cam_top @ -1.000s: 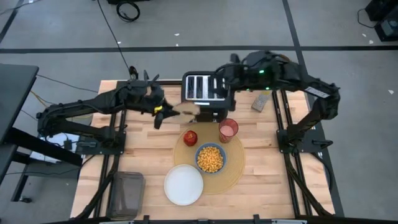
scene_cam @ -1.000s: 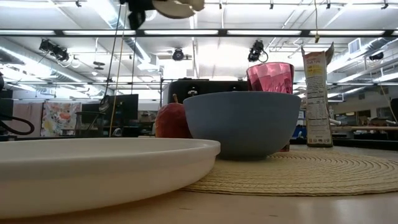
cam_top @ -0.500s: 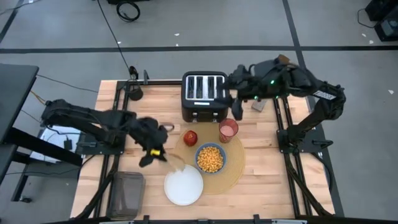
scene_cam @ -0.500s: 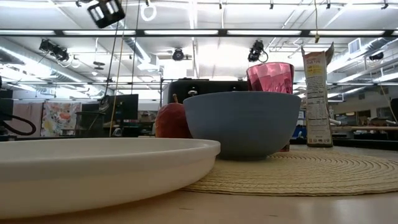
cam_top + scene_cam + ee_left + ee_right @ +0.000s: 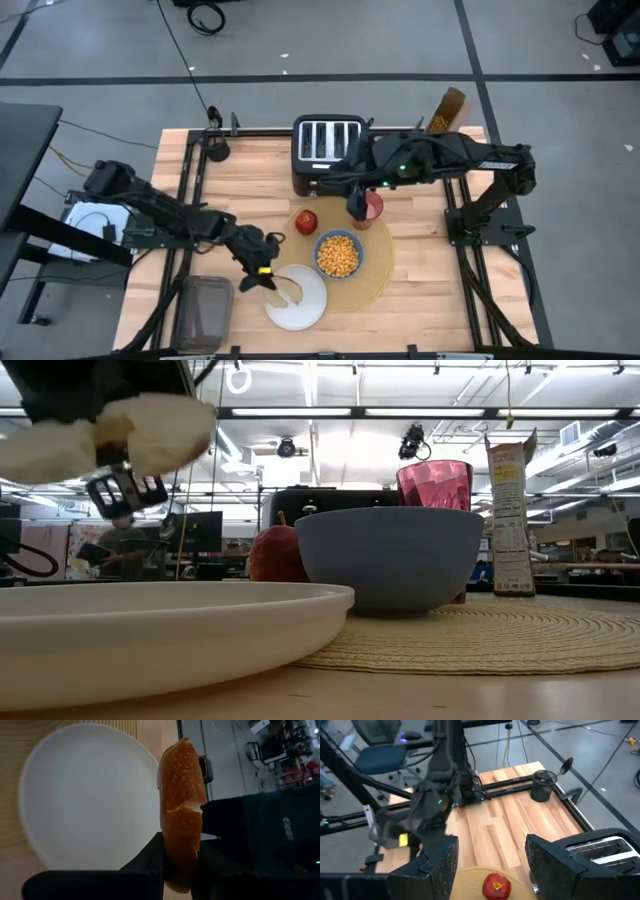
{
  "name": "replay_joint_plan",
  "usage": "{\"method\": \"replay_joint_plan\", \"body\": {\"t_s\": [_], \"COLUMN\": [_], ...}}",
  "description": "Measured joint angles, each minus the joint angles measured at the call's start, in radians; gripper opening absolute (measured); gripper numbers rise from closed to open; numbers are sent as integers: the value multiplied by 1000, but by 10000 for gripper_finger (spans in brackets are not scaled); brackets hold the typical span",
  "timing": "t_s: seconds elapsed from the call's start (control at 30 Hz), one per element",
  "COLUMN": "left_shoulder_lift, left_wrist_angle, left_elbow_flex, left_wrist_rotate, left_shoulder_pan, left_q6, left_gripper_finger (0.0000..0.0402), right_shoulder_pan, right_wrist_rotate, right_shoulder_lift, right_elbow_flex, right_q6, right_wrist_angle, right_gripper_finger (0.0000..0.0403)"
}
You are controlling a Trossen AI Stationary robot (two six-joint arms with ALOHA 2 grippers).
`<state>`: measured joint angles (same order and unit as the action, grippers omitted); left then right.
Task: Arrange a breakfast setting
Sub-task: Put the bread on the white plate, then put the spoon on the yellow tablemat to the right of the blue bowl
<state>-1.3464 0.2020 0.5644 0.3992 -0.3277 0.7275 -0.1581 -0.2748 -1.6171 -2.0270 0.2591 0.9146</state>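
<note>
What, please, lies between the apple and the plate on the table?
In the high view, only a strip of the tan placemat lies between the apple and the plate; nothing else sits there.

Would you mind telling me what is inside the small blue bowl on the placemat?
The blue bowl holds yellow-orange cereal pieces, filling most of it in the high view. The bowl's bottom is covered by them, so anything beneath cannot be seen.
</note>
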Motion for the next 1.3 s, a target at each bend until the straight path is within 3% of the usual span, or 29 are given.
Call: {"method": "replay_joint_plan", "body": {"t_s": [0.17, 0.37, 0.8, 0.93, 1.13, 1.3], "left_shoulder_lift": [-157, -270, -291, -265, -129, 56], "left_wrist_angle": [170, 233, 237, 179, 12, -95], "left_elbow_flex": [0, 0, 0, 0, 1, 1], "left_wrist_rotate": [-1, -4, -9, 45, 64, -8], "left_shoulder_pan": [-18, -17, 20, 66, 147, 221], "left_q6": [63, 129, 97, 71, 16, 9], "left_gripper_finger": [57, 72, 197, 217, 210, 204], "right_shoulder_pan": [19, 23, 41, 44, 44, 44], "right_wrist_rotate": [1, -10, -23, -23, -21, -42], "right_shoulder_lift": [-18, -17, -17, -17, -17, -17], "right_elbow_flex": [0, 0, 0, 0, 0, 0], "right_q6": [0, -4, -28, -43, -83, -137], "right_wrist_angle": [0, -1, -8, -8, -8, -16], "right_gripper_finger": [235, 236, 236, 236, 236, 236]}}
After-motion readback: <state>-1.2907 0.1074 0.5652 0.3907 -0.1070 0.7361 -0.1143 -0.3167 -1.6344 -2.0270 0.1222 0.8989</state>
